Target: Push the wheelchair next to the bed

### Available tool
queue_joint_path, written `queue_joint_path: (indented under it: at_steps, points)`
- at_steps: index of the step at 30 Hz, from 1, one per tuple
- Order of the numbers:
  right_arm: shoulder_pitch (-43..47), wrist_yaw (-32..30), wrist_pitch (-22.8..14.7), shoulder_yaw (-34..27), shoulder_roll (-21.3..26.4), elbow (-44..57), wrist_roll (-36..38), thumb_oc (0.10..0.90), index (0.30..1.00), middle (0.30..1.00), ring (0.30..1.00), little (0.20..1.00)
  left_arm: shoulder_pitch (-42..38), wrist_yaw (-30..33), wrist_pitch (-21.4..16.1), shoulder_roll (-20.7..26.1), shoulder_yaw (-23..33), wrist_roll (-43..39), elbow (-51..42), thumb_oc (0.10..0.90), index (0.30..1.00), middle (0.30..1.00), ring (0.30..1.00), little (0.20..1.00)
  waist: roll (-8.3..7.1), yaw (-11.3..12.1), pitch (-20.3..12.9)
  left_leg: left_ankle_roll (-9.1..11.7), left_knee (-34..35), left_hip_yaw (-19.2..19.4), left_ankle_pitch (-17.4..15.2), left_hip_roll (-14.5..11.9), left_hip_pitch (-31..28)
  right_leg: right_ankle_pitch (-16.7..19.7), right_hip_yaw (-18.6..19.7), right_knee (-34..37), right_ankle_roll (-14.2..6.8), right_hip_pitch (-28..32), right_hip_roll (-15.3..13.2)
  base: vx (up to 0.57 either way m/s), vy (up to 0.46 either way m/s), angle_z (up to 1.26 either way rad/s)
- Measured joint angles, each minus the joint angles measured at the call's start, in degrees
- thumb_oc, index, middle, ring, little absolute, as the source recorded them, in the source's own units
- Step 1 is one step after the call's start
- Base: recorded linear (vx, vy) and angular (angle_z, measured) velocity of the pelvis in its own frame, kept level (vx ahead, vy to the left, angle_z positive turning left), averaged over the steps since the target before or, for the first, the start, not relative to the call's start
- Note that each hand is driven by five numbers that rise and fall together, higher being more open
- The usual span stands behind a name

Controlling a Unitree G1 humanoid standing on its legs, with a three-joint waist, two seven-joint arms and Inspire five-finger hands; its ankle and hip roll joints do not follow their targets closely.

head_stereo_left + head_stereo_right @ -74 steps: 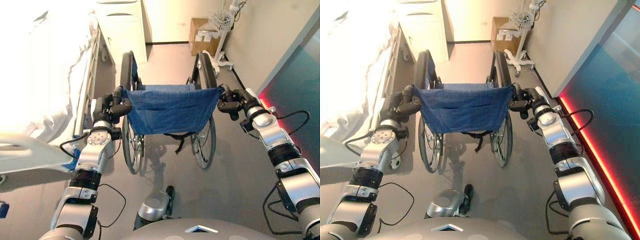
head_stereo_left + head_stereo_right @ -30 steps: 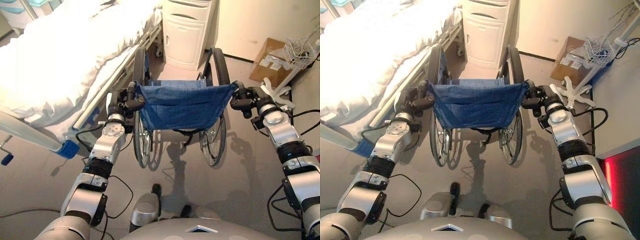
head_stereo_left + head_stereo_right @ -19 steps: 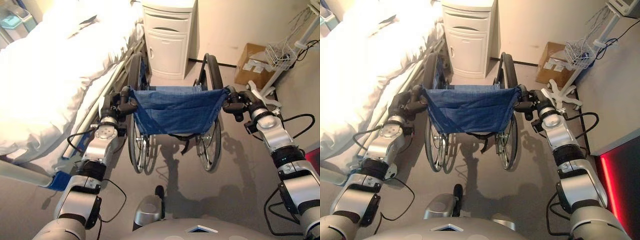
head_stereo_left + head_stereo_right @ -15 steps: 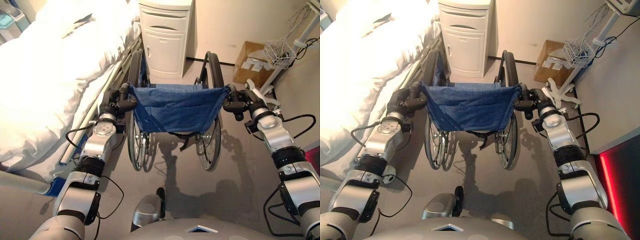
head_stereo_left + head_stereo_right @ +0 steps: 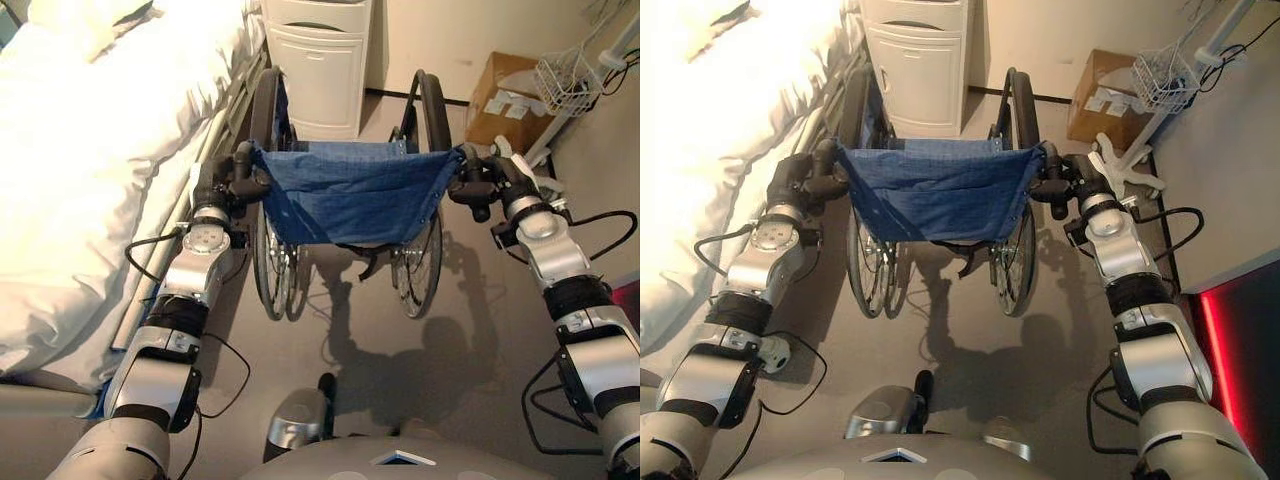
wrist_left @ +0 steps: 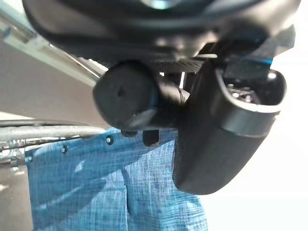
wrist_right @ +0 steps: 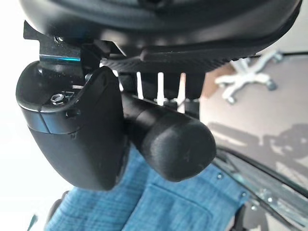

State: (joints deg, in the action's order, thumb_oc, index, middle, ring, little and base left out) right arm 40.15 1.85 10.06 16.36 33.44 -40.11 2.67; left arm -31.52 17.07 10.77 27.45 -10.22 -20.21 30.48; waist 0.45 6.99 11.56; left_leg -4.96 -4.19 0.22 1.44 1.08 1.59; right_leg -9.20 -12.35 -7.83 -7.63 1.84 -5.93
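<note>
2 hands are on the wheelchair (image 5: 345,200): the left hand (image 5: 222,187) is curled round the left push handle (image 6: 126,100), and the right hand (image 5: 487,183) is wrapped round the right push handle (image 7: 168,144), each wrist view showing a thumb closed over its grip. Between the 2 hands hangs the blue fabric backrest (image 5: 933,190). The bed (image 5: 90,150) lies just outside the left hand, its side rail close beside the chair's left wheel (image 5: 265,110); whether rail and wheel touch cannot be told. Ahead of both hands, beyond the chair, stands a white cabinet (image 5: 318,60), and past the right hand are a cardboard box (image 5: 505,95) and a wheeled stand (image 5: 1125,165).

By my judgement the push is in its closing stretch, the chair already running alongside the bed. The next move calls for a short, straight roll with even pressure on both handles, stopping short of the cabinet and keeping the left wheel off the rail.
</note>
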Motion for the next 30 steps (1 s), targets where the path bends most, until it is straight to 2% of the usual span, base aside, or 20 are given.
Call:
queue_joint_path:
  at_steps: [3, 4, 6, 7, 8, 9, 10, 11, 12, 13, 14, 16, 18, 19, 21, 23, 24, 25, 26, 30]
  points:
    - [0.4, 0.0, 0.0, -0.1, 0.1, 0.6, 0.0, 0.400, 0.300, 0.300, 0.300, 0.300, -0.1, 0.2, -0.5, 0.7, -0.1, -0.4, -0.3, 0.400, 0.300, 0.300, 0.300, 0.300, -0.68, -2.8, 0.7, 0.9, 0.3, -3.3, 0.2, -0.1, 1.0, 7.4, 0.9, 3.4, 0.1, -1.7, 0.7, 0.22, -0.219, 1.01]
    - [0.1, -0.1, 0.2, -0.4, 0.4, 0.7, 0.0, 0.400, 0.300, 0.300, 0.300, 0.300, -0.1, 0.4, -0.5, 0.4, -0.1, -0.7, -0.6, 0.400, 0.300, 0.300, 0.300, 0.300, -1.86, -3.7, 0.9, 1.5, -0.4, -1.2, -0.2, 0.1, 0.6, 7.7, -1.6, 5.0, 2.1, -0.2, 0.5, 0.20, -0.189, 0.92]
    - [-0.2, 0.0, 1.0, -0.2, 2.1, 0.7, 0.0, 0.400, 0.300, 0.300, 0.300, 0.300, 0.0, 1.3, -0.5, -1.8, -0.6, -0.9, -0.8, 0.400, 0.300, 0.300, 0.300, 0.300, -3.18, -5.1, 1.7, 1.9, -8.5, 5.5, -1.9, 1.9, 1.0, 6.6, -4.8, 3.2, 2.7, 1.5, -1.6, 0.26, -0.211, 0.96]
    - [-0.4, 0.2, 1.3, -0.2, 3.1, 0.7, 0.0, 0.400, 0.300, 0.300, 0.300, 0.300, 0.2, 1.5, -0.5, -2.7, -0.8, -0.9, -1.1, 0.400, 0.300, 0.300, 0.300, 0.300, -2.33, -5.5, 1.5, 1.6, -7.5, 5.7, -2.6, 1.9, 0.5, 5.6, -4.9, 2.0, 2.8, 1.6, -1.1, 0.24, -0.182, 1.18]
    - [-0.9, 0.4, 1.4, -0.6, 5.0, 0.8, 0.0, 0.400, 0.300, 0.300, 0.300, 0.300, 0.1, 1.6, -0.5, -4.5, -0.9, -0.9, -1.6, 0.400, 0.300, 0.300, 0.300, 0.300, -1.12, -6.3, 1.3, 1.2, -6.3, 3.6, -3.7, 1.1, 0.2, 3.1, -3.8, -1.2, 3.0, 1.1, 0.5, 0.18, -0.110, 0.98]
    - [-1.0, 0.4, 1.6, -0.9, 5.7, 0.7, 0.0, 0.400, 0.300, 0.300, 0.300, 0.300, -1.1, 1.6, -0.5, -5.1, -1.2, -0.8, -2.0, 0.400, 0.300, 0.300, 0.300, 0.300, -1.41, -6.5, 1.3, 1.0, -5.5, 2.8, -3.8, 1.3, 0.2, 2.1, -3.2, -2.6, 3.1, 0.4, 0.7, 0.22, -0.114, 1.05]
    - [-0.8, 0.4, 2.4, -1.6, 6.4, 0.3, 0.0, 0.400, 0.300, 0.300, 0.300, 0.300, -2.1, 1.8, -0.5, -5.5, -1.9, -0.8, -2.5, 0.400, 0.300, 0.300, 0.300, 0.300, -2.22, -6.5, 1.6, 1.7, -4.7, 1.1, -3.0, 1.3, 1.0, 0.6, -2.2, -4.9, 4.2, -1.1, 1.1, 0.22, -0.095, 0.82]
    - [-0.6, 0.5, 2.4, -1.9, 6.6, -0.3, 0.0, 0.400, 0.300, 0.300, 0.300, 0.300, -2.8, 2.2, -0.4, -6.0, -2.4, -0.8, -2.4, 0.400, 0.300, 0.300, 0.300, 0.300, -2.70, -7.0, 1.3, 4.0, -2.5, 0.2, -2.0, 1.3, 0.8, 0.2, -2.4, -4.9, 4.8, -1.3, 1.2, 0.21, -0.099, 0.67]
    - [-0.5, 0.5, 2.4, -1.8, 6.6, -0.3, 0.0, 0.400, 0.300, 0.300, 0.300, 0.300, -2.7, 2.6, -0.4, -6.1, -2.4, -0.8, -2.4, 0.400, 0.300, 0.300, 0.300, 0.300, -2.65, -7.1, 1.3, 6.0, -0.6, 0.6, -1.6, 0.9, 0.1, 0.2, -3.1, -4.6, 5.0, -1.0, 1.3, 0.16, -0.080, 0.43]
    - [-0.4, 0.7, 2.2, -1.7, 6.5, -0.1, 0.0, 0.400, 0.300, 0.300, 0.300, 0.300, -2.4, 2.9, -0.3, -6.1, -2.3, -0.8, -2.4, 0.400, 0.300, 0.300, 0.300, 0.300, -2.96, -7.5, 1.3, 6.9, -3.3, 3.8, -3.5, 0.0, 0.1, 0.6, -4.6, -3.6, 5.1, -0.6, -0.3, 0.11, -0.035, 0.22]
    - [-0.4, 0.8, 2.1, -1.4, 6.1, -0.1, 0.0, 0.400, 0.300, 0.300, 0.300, 0.300, -2.0, 3.3, -0.1, -6.2, -2.4, -0.8, -1.5, 0.400, 0.300, 0.300, 0.300, 0.300, -3.61, -7.8, 1.7, 6.0, -10.9, 8.2, -4.2, -0.9, 0.9, 0.5, -6.4, -3.3, 5.2, 1.1, -1.8, 0.11, 0.001, 0.15]
    - [-0.5, 0.9, 2.2, -0.4, 5.9, -0.1, 0.0, 0.400, 0.300, 0.300, 0.300, 0.300, -0.9, 3.3, 0.0, -6.2, -2.6, -0.8, -0.8, 0.400, 0.300, 0.300, 0.300, 0.300, -3.55, -7.9, 1.7, 6.3, -13.1, 9.5, -4.7, -3.4, -0.6, 0.5, -7.6, -2.3, 5.3, 3.0, -2.0, 0.17, 0.113, 0.11]
    - [-0.6, 0.9, 2.2, -0.5, 5.0, -0.6, -0.1, 0.400, 0.300, 0.300, 0.300, 0.300, -0.8, 3.3, 0.0, -6.1, -2.7, -0.8, -0.4, 0.400, 0.300, 0.300, 0.300, 0.300, -3.18, -8.0, 1.7, 8.0, -12.9, 7.9, -3.9, -5.5, -0.1, 0.0, -7.0, -1.2, 6.0, 4.3, -1.5, 0.20, 0.177, 0.09]
    - [-0.8, 0.7, 2.5, -0.4, 4.6, -1.5, -0.2, 0.400, 0.300, 0.300, 0.300, 0.300, -0.4, 3.4, -0.1, -6.2, -3.0, -0.7, -0.2, 0.400, 0.300, 0.300, 0.300, 0.300, -3.84, -7.6, 1.7, 10.0, -9.0, 7.0, -3.4, -6.1, 0.2, 1.0, -6.2, 1.3, 5.8, 6.3, -1.0, 0.15, 0.126, -0.07]
    - [-1.4, 0.7, 2.2, -0.4, 4.5, -1.6, -0.2, 0.400, 0.300, 0.300, 0.300, 0.300, 0.6, 3.4, -0.1, -6.2, -3.0, -0.7, -0.6, 0.400, 0.300, 0.300, 0.300, 0.300, -2.84, -6.7, 1.8, 11.0, -5.5, 5.7, -2.3, -7.8, 1.4, 1.7, -5.8, 2.6, 5.5, 7.7, -0.4, 0.17, 0.170, -0.42]
    - [-2.2, 0.7, 2.1, -0.2, 4.4, -1.1, -0.4, 0.400, 0.300, 0.300, 0.300, 0.300, 2.2, 3.3, 0.0, -6.2, -3.0, -0.7, -0.8, 0.400, 0.300, 0.300, 0.300, 0.300, -1.33, -5.5, 1.3, 10.7, -4.5, 6.6, -2.2, -7.9, 0.9, 2.2, -5.7, 3.3, 4.3, 8.4, -0.6, 0.14, 0.160, -0.73]
    - [-3.2, 0.7, 2.1, -0.2, 4.5, 0.2, -0.9, 0.400, 0.300, 0.300, 0.300, 0.300, 3.3, 3.1, 0.1, -6.2, -3.0, -0.8, -1.0, 0.400, 0.300, 0.300, 0.300, 0.300, 0.23, -5.4, 0.5, 8.9, -3.6, 6.4, -0.5, -7.8, 0.6, 2.4, -6.0, 3.8, 3.3, 8.8, 0.0, 0.14, 0.137, -0.56]
    - [-3.9, 0.7, 2.1, -0.2, 5.1, 1.2, -1.3, 0.400, 0.300, 0.300, 0.300, 0.300, 4.1, 2.7, 0.3, -6.4, -3.0, -0.9, -1.1, 0.400, 0.300, 0.300, 0.300, 0.300, 2.83, -5.9, -0.8, 8.5, -2.0, 6.0, 2.9, -7.7, 0.0, 2.2, -5.7, 3.7, 2.4, 9.0, 1.3, 0.12, 0.120, -0.40]
    - [-4.7, 0.7, 1.9, -0.6, 4.7, 1.6, -1.4, 0.400, 0.300, 0.300, 0.300, 0.300, 4.1, 2.3, 0.3, -6.2, -2.8, -0.9, -0.9, 0.400, 0.300, 0.300, 0.300, 0.300, 3.05, -6.0, -1.2, 7.1, -1.0, 5.8, 3.5, -7.3, -0.8, 2.1, -5.4, 3.6, 2.0, 9.0, 1.2, 0.12, 0.126, -0.21]
    - [-5.3, 0.6, 2.0, -0.8, 3.9, 2.5, -1.4, 0.400, 0.300, 0.300, 0.300, 0.300, 1.4, 0.9, 0.8, -4.4, -2.6, -0.9, 0.7, 0.400, 0.300, 0.300, 0.300, 0.300, 0.49, -8.3, -1.9, 5.8, 4.9, 5.1, 5.8, -4.4, -2.5, 2.2, -4.2, 3.8, 0.7, 8.2, -1.0, 0.11, 0.125, 0.02]
